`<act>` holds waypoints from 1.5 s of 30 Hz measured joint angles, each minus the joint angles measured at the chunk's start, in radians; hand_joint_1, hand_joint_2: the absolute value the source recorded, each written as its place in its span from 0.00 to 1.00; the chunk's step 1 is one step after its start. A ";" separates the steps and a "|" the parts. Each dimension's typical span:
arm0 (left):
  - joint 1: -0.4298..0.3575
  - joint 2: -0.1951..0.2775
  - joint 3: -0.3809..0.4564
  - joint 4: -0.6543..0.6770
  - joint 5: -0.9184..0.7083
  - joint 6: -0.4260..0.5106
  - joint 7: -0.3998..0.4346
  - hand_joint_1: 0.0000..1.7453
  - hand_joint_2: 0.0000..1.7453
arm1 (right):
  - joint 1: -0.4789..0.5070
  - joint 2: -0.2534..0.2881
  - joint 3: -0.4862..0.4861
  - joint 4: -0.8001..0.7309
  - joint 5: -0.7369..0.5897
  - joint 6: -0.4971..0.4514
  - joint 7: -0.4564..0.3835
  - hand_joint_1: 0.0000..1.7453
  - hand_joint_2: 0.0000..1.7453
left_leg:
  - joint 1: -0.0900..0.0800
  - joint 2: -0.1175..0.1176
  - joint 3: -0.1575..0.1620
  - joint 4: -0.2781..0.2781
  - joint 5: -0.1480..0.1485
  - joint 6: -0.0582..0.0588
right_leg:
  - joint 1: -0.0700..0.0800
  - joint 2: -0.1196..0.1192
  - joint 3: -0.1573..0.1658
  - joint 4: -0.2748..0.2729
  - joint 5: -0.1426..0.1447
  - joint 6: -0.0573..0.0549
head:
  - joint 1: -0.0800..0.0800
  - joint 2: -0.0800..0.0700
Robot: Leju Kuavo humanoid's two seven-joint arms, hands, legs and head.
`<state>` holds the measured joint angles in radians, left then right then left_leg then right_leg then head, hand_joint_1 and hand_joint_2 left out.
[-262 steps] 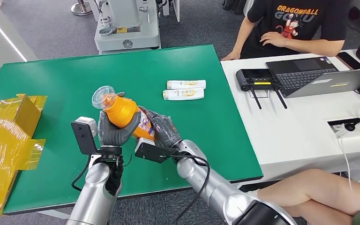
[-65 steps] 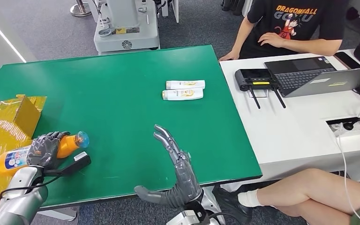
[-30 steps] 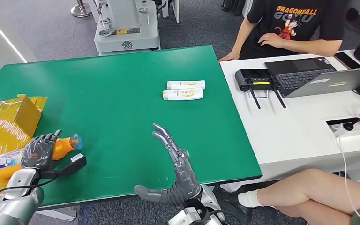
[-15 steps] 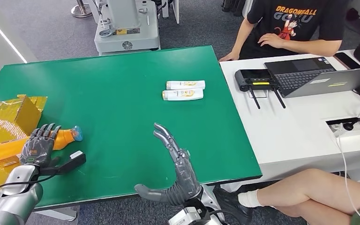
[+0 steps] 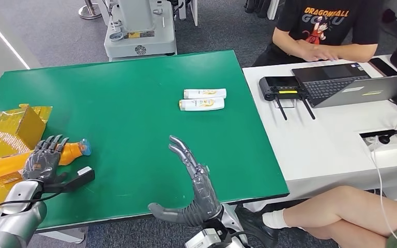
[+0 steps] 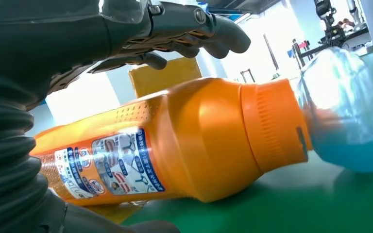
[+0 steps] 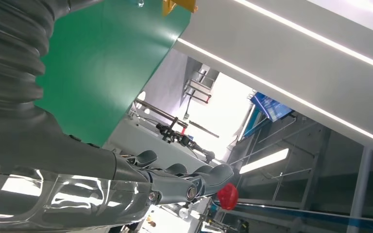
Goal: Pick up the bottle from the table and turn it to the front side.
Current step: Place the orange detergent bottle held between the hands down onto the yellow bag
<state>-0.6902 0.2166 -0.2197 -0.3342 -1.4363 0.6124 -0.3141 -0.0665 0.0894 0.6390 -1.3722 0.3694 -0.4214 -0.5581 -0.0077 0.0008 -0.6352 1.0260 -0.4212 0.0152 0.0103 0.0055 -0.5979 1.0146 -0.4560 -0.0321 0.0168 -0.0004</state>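
The left hand has let go of the orange bottle and now spreads its fingers wide just above it; the right hand has stayed flat and open, holding nothing, near the front edge of the green table; the bottle lies on its side at the table's left edge, its clear cap pointing toward the middle and its other end on the yellow box; farther back lie two white tubes; a person sits beyond the white desk.

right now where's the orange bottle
In the head view the orange bottle lies on its side at the green table's left edge, beside the yellow box, under the open left hand.
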 joint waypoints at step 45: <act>0.521 -0.454 -0.145 -1.244 1.664 -0.476 -0.386 0.00 1.00 | 0.061 0.029 -0.027 -0.064 -0.117 -0.078 -0.031 0.00 1.00 | -0.002 -0.003 -0.002 0.001 -0.003 0.004 | -0.001 -0.004 0.000 -0.002 -0.001 0.004 | 0.000 0.000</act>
<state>-0.1687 -0.2371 -0.3648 -1.5781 0.2273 0.1361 -0.7004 -0.0051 0.1184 0.6121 -1.4359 0.2525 -0.4994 -0.5887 -0.0094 -0.0021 -0.6371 1.0268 -0.4245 0.0197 0.0089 0.0020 -0.5975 1.0121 -0.4570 -0.0286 0.0169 -0.0004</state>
